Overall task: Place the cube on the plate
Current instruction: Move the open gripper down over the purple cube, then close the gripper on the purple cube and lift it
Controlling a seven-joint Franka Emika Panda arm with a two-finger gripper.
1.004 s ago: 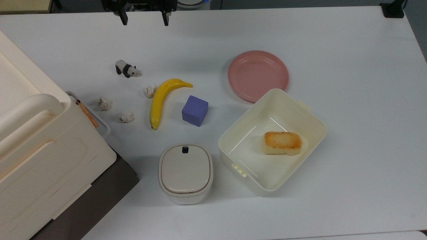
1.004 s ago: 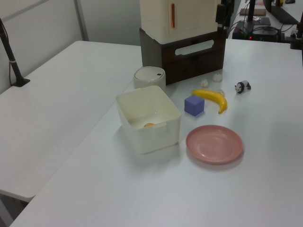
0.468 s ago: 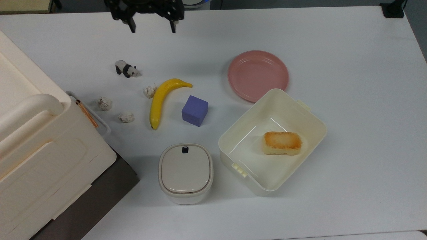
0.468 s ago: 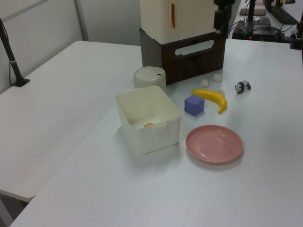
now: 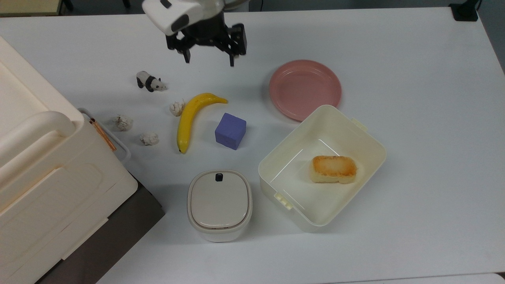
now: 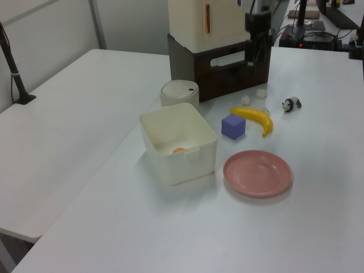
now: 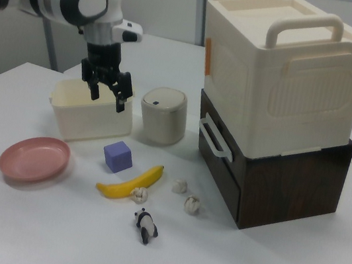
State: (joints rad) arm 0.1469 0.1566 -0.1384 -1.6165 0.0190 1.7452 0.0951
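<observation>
Cube (image 5: pixel 230 131) on table btwn banana (image 5: pixel 191 117) & plate (image 5: pixel 305 89); gripper (image 5: pixel 209 62) above, jaws spread, empty.

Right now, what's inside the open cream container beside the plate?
The open cream container holds one toasted golden bread-like block lying on its floor, nothing else. In the left view its near wall hides most of the block.

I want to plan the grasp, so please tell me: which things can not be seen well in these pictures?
- Bread block in the left view: the cream container's wall hides most of it.
- Gripper in the left view: it blends into the dark cabinet behind.
- Container's inside in the right view: its near wall and the gripper cover it.
</observation>
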